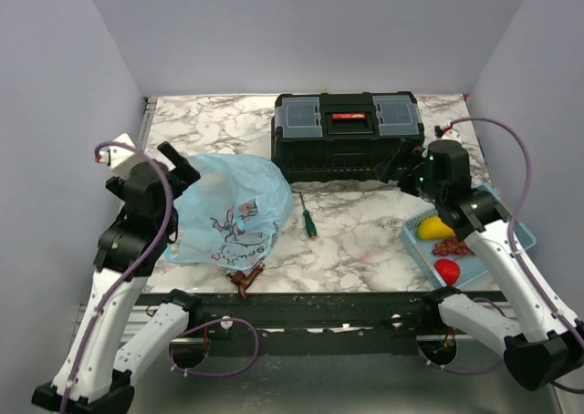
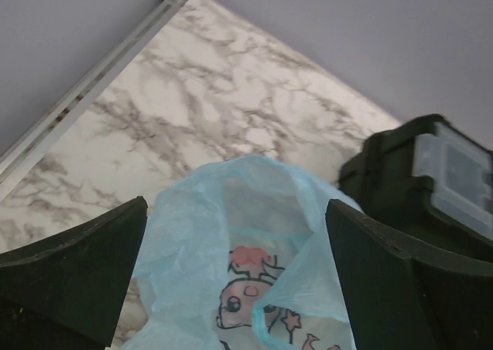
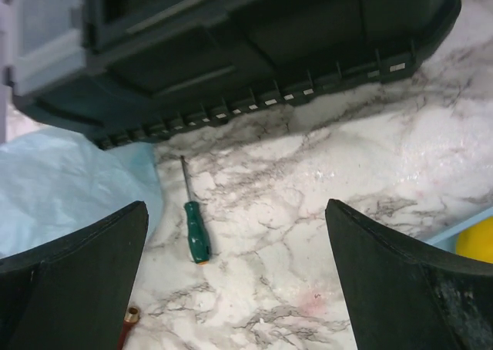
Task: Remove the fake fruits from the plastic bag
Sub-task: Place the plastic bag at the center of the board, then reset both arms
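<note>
Left gripper [image 2: 235, 203] hangs with its jaws spread wide and nothing between them, right over the top fold of the bag [image 1: 228, 209]. The bag lies crumpled on the left half of the table [image 1: 365, 232], between the left edge and the middle, pink cartoon print facing up; what is inside it cannot be made out. Over on the right, the tray [image 1: 424, 248] sits at the right edge, toward the near-right corner, and it holds the yellow fruit [image 1: 433, 227], the grapes [image 1: 453, 246] just beside it, and a red fruit [image 1: 446, 270] nearest the front. Right gripper [image 3: 235, 205] is also spread wide and holding nothing, up by the right end of the toolbox [image 1: 347, 136], which stands against the far edge at the middle. Well to the left of its fingers, and nearer the front, lies a green screwdriver [image 3: 197, 230], flat on the marble between bag and tray, apart from both. A small reddish-brown object [image 1: 245, 277] rests at the near edge, just below the bag; too small to name.
</note>
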Robot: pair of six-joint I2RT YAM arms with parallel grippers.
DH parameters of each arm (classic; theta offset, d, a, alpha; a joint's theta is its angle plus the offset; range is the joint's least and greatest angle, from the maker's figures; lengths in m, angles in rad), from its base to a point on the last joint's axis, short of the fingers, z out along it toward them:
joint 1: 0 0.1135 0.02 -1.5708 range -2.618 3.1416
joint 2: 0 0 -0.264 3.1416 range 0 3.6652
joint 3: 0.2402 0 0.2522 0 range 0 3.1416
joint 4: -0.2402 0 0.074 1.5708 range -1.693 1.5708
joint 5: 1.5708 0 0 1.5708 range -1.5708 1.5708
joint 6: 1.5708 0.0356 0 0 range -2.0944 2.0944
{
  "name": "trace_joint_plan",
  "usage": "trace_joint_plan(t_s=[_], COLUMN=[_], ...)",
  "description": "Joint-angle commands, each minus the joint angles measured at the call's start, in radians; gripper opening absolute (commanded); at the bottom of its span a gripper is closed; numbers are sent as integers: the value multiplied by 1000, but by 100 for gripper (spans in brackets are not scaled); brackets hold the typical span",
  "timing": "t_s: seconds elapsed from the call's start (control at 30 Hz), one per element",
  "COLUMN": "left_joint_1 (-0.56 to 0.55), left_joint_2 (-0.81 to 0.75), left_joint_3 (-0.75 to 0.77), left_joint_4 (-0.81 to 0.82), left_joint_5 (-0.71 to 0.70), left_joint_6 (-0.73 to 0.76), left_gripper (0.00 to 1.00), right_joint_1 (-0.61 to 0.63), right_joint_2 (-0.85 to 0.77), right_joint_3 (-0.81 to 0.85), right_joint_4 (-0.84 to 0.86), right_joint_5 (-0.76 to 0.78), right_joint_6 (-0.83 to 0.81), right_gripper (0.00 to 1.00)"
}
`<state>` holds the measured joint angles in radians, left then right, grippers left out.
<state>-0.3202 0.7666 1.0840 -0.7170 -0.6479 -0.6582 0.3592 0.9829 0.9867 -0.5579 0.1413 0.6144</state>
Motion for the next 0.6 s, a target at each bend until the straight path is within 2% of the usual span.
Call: trace_joint_plan(t_s=[0.0,0.13,0.33,0.43,0.57], left_joint_1=[5,2,3,3,3], left_joint_2=[-154,-183,-179,-177,-177], left_joint_3=[33,130,247,279,286], left_joint_4=[172,204,216,210,208], left_joint_5=[322,514,694,731,759], left_joint_6=[217,323,319,318,316], left_gripper=[99,99,99,97,97], right_joint_1=[4,4,4,4,4], right_joint_2=[-53,-93,-194,-252,-260], right_joint_3=[164,305,449,447,441], right_joint_4=[-143,-208,-249,-269,-309], right_joint_5=[46,106,232,369,384], right_joint_6=[-115,-156,-170,-133,-147], right_gripper=[100,100,100,100,100])
